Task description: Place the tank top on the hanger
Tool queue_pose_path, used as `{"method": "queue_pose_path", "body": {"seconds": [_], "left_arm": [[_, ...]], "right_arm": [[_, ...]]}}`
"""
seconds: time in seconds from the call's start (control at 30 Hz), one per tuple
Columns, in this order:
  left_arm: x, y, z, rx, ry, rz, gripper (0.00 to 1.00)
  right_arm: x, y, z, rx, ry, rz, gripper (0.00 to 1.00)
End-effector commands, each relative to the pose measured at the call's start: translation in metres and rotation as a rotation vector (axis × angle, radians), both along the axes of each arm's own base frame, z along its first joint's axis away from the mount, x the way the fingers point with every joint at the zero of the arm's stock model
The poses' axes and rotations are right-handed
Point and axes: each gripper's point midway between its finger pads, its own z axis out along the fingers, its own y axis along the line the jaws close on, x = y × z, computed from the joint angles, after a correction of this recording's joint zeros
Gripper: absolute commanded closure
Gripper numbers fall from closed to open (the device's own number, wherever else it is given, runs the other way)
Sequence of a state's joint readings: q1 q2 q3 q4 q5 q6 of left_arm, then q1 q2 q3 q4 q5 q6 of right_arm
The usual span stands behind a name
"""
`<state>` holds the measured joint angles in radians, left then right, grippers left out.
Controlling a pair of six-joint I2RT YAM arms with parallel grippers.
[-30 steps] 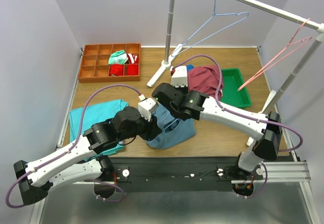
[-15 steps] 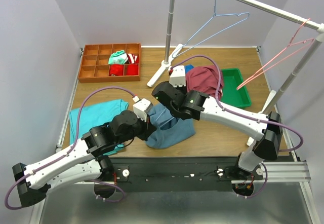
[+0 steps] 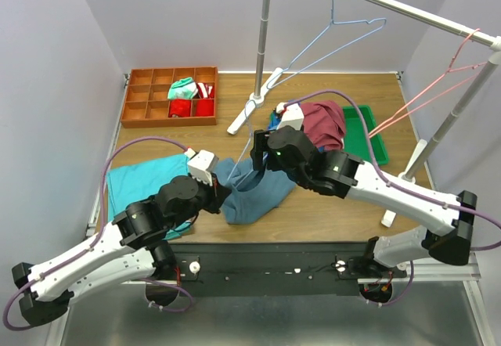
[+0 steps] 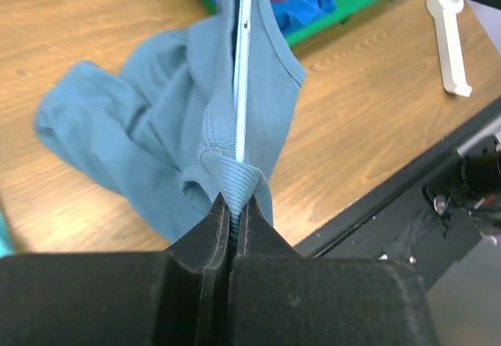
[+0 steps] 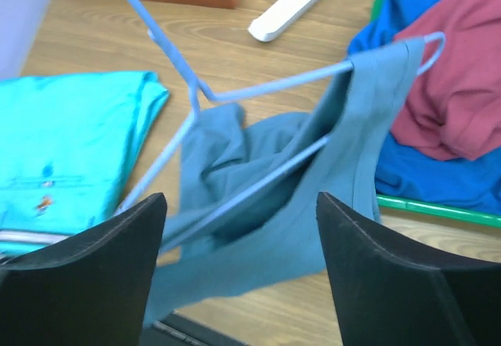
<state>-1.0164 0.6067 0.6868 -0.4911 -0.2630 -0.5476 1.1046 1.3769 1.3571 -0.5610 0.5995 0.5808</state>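
The slate-blue tank top (image 3: 257,193) lies crumpled on the table's near middle. A light-blue wire hanger (image 5: 266,88) is threaded into it, one shoulder strap (image 5: 380,80) draped over a hanger arm. In the left wrist view the hanger (image 4: 243,72) runs as a pale rod up through the fabric. My left gripper (image 4: 233,205) is shut on the top's ribbed edge, at its left side (image 3: 224,192). Just beyond the top's far edge, my right gripper (image 3: 262,149) is open; in its own view it (image 5: 241,197) hovers above the top and hanger with nothing between its fingers.
A teal garment (image 3: 145,180) lies at the left. The green bin (image 3: 369,138) holds a maroon shirt (image 3: 322,123) over a royal-blue garment. An orange divided tray (image 3: 168,95) sits at the back left. The rack's rail (image 3: 391,3) carries a second light-blue hanger (image 3: 344,29) and a pink one (image 3: 438,80).
My left gripper closed on the tank top's edge and drew it left. My right gripper opened, let go and rose a little.
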Motion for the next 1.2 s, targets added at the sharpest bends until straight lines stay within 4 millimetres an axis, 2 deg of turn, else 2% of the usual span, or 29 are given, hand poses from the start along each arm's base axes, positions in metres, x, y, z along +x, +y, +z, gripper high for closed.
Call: {"method": "queue_pose_path", "body": {"seconds": [0.0,0.03,0.07,0.13,0.17,0.23,0.27,0.33,0.37,0.43,0.47,0.53,0.57,0.63,0.67,0.73,0.77,0.8,0.87,0.97,1.0,1.03,1.1,1.13,1.17], "left_arm": [[0.014,0.027,0.047,-0.031,-0.116,0.125,1.0],[0.014,0.032,0.047,-0.011,-0.117,0.135,1.0],[0.015,0.037,0.059,-0.023,-0.135,0.152,1.0],[0.018,0.051,0.069,-0.001,-0.168,0.193,1.0],[0.018,0.056,0.085,-0.024,-0.197,0.206,1.0],[0.02,0.068,0.098,0.005,-0.245,0.232,1.0],[0.021,0.072,0.117,-0.006,-0.271,0.245,1.0],[0.024,0.081,0.133,0.044,-0.311,0.261,1.0],[0.025,0.09,0.158,0.029,-0.346,0.296,1.0],[0.032,0.094,0.175,0.064,-0.373,0.326,1.0],[0.033,0.101,0.198,0.068,-0.42,0.346,1.0],[0.038,0.098,0.218,0.077,-0.46,0.351,1.0],[0.037,0.102,0.239,0.053,-0.49,0.358,1.0],[0.045,0.096,0.255,0.097,-0.531,0.362,1.0],[0.044,0.1,0.275,0.072,-0.559,0.374,1.0],[0.051,0.089,0.289,0.094,-0.589,0.356,1.0],[0.049,0.091,0.303,0.095,-0.618,0.35,1.0],[0.054,0.082,0.303,0.118,-0.619,0.335,1.0],[0.056,0.076,0.309,0.14,-0.632,0.308,1.0],[0.061,0.062,0.298,0.198,-0.626,0.264,1.0],[0.063,0.06,0.294,0.215,-0.623,0.258,1.0],[0.064,0.06,0.291,0.223,-0.621,0.25,1.0],[0.064,0.057,0.283,0.223,-0.617,0.22,1.0],[0.064,0.056,0.281,0.22,-0.615,0.209,1.0],[0.062,0.047,0.275,0.214,-0.613,0.155,1.0]], "right_arm": [[-0.016,0.006,0.032,0.124,-0.033,0.104,0.14],[-0.016,0.004,0.034,0.128,-0.036,0.103,0.14],[-0.017,0.003,0.035,0.129,-0.037,0.101,0.14],[-0.017,0.0,0.039,0.136,-0.046,0.1,0.14],[-0.017,-0.001,0.04,0.132,-0.05,0.098,0.14],[-0.016,-0.003,0.045,0.13,-0.059,0.094,0.14],[-0.016,-0.004,0.046,0.123,-0.062,0.089,0.14],[-0.015,-0.005,0.051,0.126,-0.072,0.087,0.14],[-0.015,-0.006,0.052,0.124,-0.073,0.083,0.14],[-0.015,-0.007,0.055,0.128,-0.078,0.084,0.14],[-0.016,-0.007,0.056,0.135,-0.08,0.09,0.14],[-0.016,-0.006,0.058,0.138,-0.082,0.093,0.14],[-0.016,-0.006,0.058,0.138,-0.081,0.095,0.14],[-0.016,-0.006,0.058,0.133,-0.082,0.097,0.14],[-0.016,-0.006,0.06,0.134,-0.084,0.095,0.14],[-0.016,-0.007,0.061,0.131,-0.086,0.097,0.14],[-0.016,-0.007,0.061,0.127,-0.084,0.097,0.14],[-0.016,-0.008,0.061,0.124,-0.083,0.096,0.14],[-0.018,-0.011,0.059,0.121,-0.082,0.094,0.14],[-0.021,-0.014,0.041,0.109,-0.059,0.092,0.14],[-0.022,-0.014,0.034,0.108,-0.047,0.092,0.14],[-0.024,-0.016,0.017,0.08,-0.024,0.093,0.14],[-0.028,-0.015,0.004,0.081,0.001,0.11,0.14],[-0.032,-0.016,-0.015,0.056,0.028,0.121,0.14],[-0.036,-0.012,-0.019,0.07,0.038,0.145,0.14]]}}
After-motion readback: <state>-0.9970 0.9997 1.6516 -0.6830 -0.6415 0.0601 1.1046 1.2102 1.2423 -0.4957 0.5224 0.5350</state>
